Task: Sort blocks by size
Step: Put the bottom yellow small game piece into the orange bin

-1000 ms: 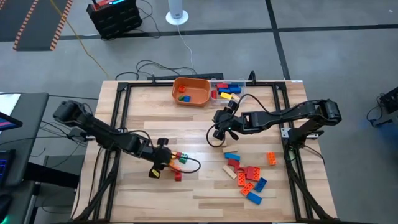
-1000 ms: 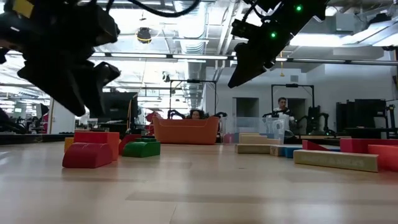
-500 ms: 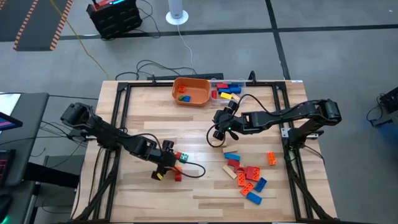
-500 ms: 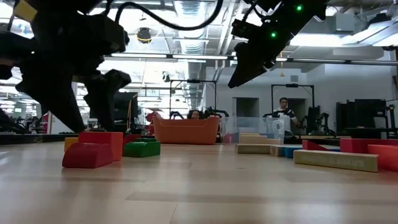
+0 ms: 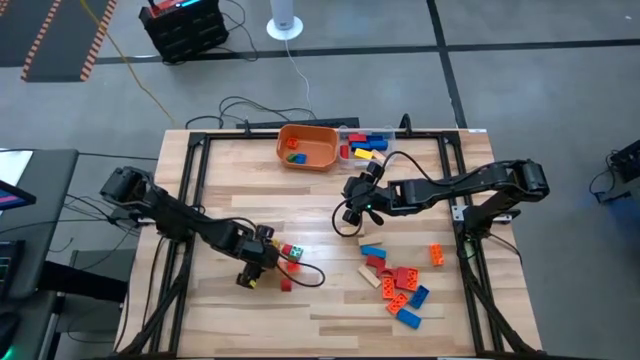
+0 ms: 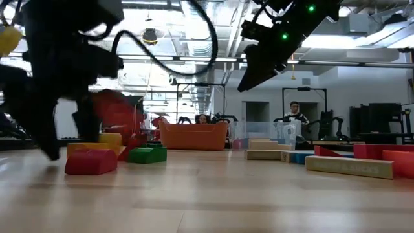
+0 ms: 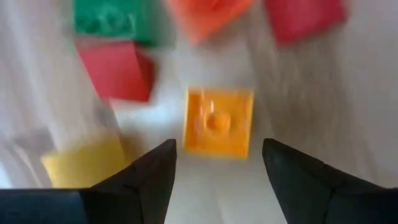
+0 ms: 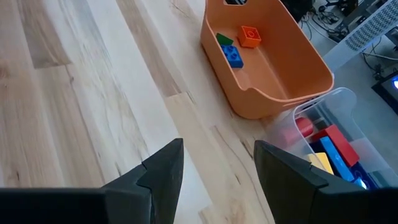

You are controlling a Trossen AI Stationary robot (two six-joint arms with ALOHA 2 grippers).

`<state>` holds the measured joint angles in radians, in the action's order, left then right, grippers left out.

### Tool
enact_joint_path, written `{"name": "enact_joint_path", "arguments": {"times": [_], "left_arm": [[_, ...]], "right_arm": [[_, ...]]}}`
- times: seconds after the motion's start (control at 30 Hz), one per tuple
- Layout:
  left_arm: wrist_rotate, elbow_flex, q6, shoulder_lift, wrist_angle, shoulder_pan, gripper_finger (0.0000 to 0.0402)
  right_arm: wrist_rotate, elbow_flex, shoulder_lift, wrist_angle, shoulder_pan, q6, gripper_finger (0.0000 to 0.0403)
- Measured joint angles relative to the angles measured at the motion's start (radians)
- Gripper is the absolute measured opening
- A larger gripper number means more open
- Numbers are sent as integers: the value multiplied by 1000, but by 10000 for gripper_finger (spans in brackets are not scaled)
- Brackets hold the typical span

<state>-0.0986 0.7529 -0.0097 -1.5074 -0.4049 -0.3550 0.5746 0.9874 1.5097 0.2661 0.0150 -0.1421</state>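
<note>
We see the blocks (image 5: 396,285) in two loose groups on the counter (image 5: 320,200): a small cluster at near left and a bigger scatter at near right. A small orange square brick (image 7: 217,121) lies between our left gripper (image 7: 217,155) fingers, which are spread and empty. It looks light, rigid and smooth; we would pinch its flat sides. Our right gripper (image 8: 217,162) hovers mid-counter, fingers apart and empty, near the orange bowl (image 8: 273,56) and clear plastic container (image 8: 336,137) at the far edge.
</note>
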Motion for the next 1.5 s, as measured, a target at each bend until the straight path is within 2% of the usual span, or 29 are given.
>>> {"name": "enact_joint_path", "arguments": {"times": [0.57, 0.87, 1.0, 1.2, 1.5], "left_arm": [[-14, 0, -32, -1, 63, 0, 235], [-53, 0, -39, -1, 66, 0, 235], [-85, 0, -36, -1, 68, 1, 234], [-89, 0, -40, 0, 81, 15, 194], [-93, 0, -57, 2, 78, 19, 121]], "right_arm": [[-2, -2, 0, 17, 2, -8, 225], [-51, -92, 0, -35, 5, -26, 225], [-59, -124, 0, -74, 45, -28, 225], [-53, -131, 0, -81, 117, -43, 225], [-48, -130, 0, -80, 150, -78, 225]]}}
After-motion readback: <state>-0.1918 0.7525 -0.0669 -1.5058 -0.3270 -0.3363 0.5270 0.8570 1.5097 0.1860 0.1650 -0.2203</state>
